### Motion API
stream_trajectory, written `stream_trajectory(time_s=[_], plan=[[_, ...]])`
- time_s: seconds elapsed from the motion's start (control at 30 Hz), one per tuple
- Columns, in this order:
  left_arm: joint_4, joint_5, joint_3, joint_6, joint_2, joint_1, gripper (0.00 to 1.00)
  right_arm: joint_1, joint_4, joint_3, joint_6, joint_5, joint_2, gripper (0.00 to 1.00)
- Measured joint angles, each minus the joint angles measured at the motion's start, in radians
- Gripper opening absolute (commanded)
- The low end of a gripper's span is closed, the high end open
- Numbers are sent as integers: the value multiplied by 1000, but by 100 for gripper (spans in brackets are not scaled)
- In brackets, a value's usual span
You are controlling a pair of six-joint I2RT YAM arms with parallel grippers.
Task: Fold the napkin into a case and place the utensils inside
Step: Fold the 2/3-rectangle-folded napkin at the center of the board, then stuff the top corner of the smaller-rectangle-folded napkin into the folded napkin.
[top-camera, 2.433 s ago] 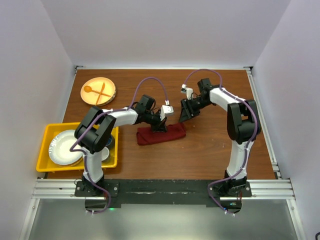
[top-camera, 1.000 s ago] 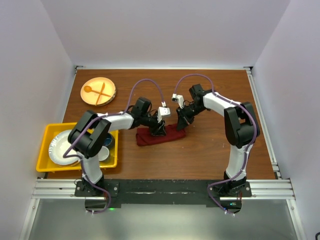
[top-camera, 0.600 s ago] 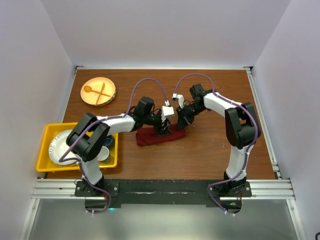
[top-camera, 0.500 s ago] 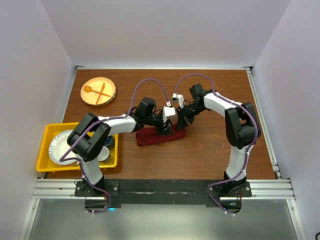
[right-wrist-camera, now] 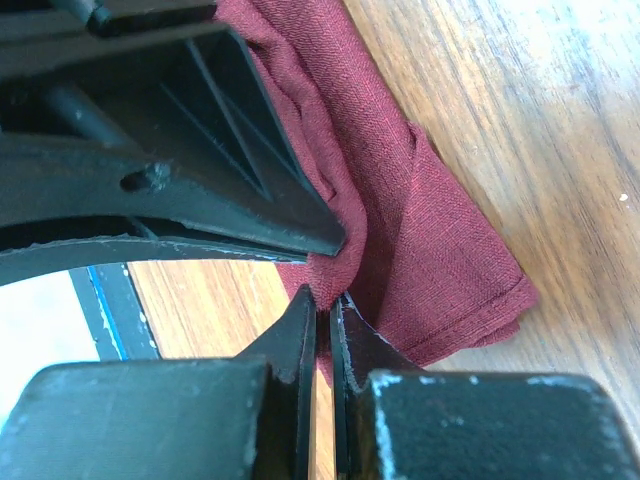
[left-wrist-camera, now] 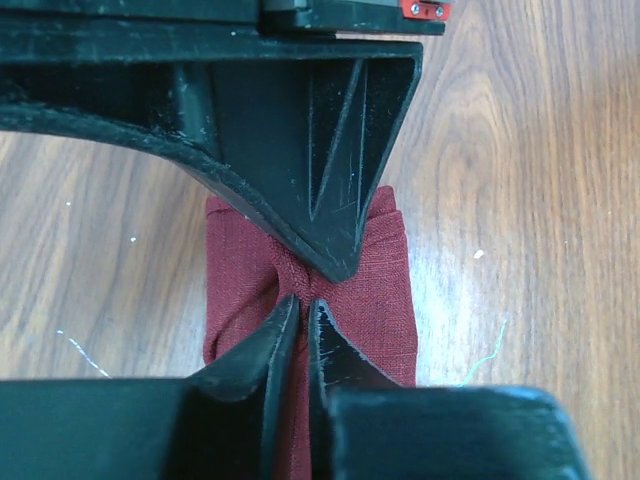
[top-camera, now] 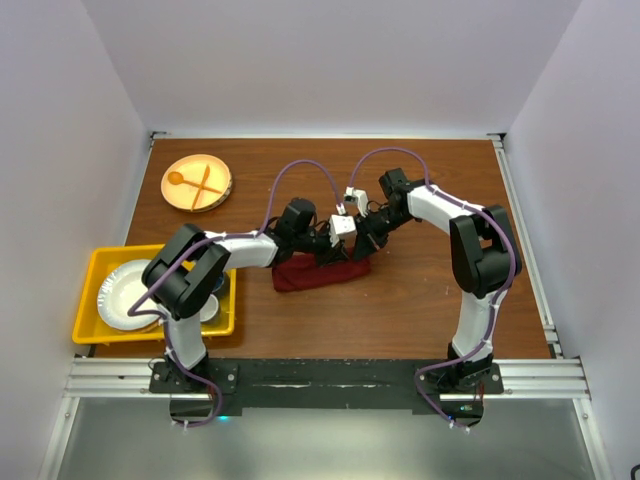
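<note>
Overhead, both arms are hiding the middle of the napkin [top-camera: 295, 277]; up close, the left hand [left-wrist-camera: 305, 292] and right hand [right-wrist-camera: 325, 285] are each clenching a raised ridge of cloth.

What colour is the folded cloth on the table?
The napkin is plain dark maroon, clearest in the left wrist view.

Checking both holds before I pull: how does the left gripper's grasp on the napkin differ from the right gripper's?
The left gripper pinches a bunched ridge midway across the napkin; the right gripper pinches a fold at its edge, near a corner. Seen from above, the left gripper reaches in from the left, the right gripper from the far right. Both are shut on the napkin.
</note>
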Motion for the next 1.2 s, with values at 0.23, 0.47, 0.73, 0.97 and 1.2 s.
stream_trajectory(time_s=[0.23,0.47,0.73,0.97,1.2], plan=[[-16,1,17,-23,11,0,25,0,-6,0,-7,-5,0,0],[-16,6,29,-62,27,0,0,-2,-9,0,-16,-22,0,0],[-87,18,45,-67,32,0,0,-12,5,-1,10,-19,-1,31],[-112,16,37,-108,32,-1,0,-37,97,-39,127,6,-35,9],[-57,6,-24,-185,29,-2,0,-25,193,-92,196,114,-119,0]])
